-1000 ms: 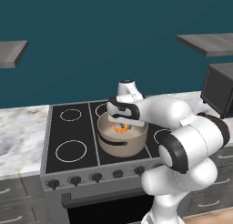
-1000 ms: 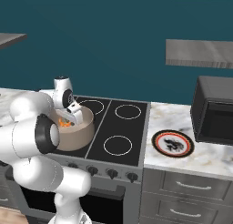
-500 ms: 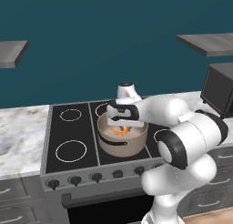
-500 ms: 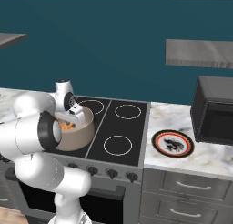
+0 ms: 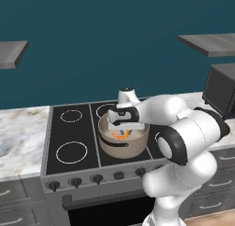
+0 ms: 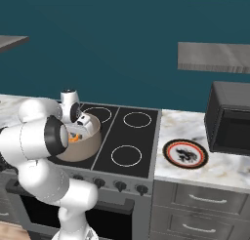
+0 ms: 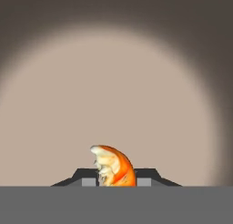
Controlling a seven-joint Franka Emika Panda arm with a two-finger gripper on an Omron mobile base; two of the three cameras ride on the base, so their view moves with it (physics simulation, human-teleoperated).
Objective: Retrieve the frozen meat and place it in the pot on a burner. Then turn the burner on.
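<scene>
The beige-tan pot [image 5: 123,148] stands on the stove's front middle burner, and the right base view shows this pot [image 6: 82,150] at the stove's left front. My gripper [image 5: 120,131] reaches down inside its rim, shut on the frozen meat [image 5: 120,136], a small orange chunk. From the right side, the frozen meat [image 6: 73,139] shows as an orange spot under my gripper [image 6: 78,132]. In the hand view the frozen meat [image 7: 113,167], orange with a pale patch, sits between my gripper [image 7: 113,182] tips above the pot's [image 7: 113,91] pale floor.
The black stove [image 5: 69,133] has round burners [image 5: 71,152] and a row of knobs [image 5: 97,178] along its front. A dark microwave [image 6: 229,124] and a red-rimmed plate [image 6: 185,153] sit on the marble counter [image 6: 219,166] to the right. Grey shelves [image 6: 215,57] hang above.
My hand has sunk a little lower into the pot with the meat still in its grip. The pot has stayed put.
</scene>
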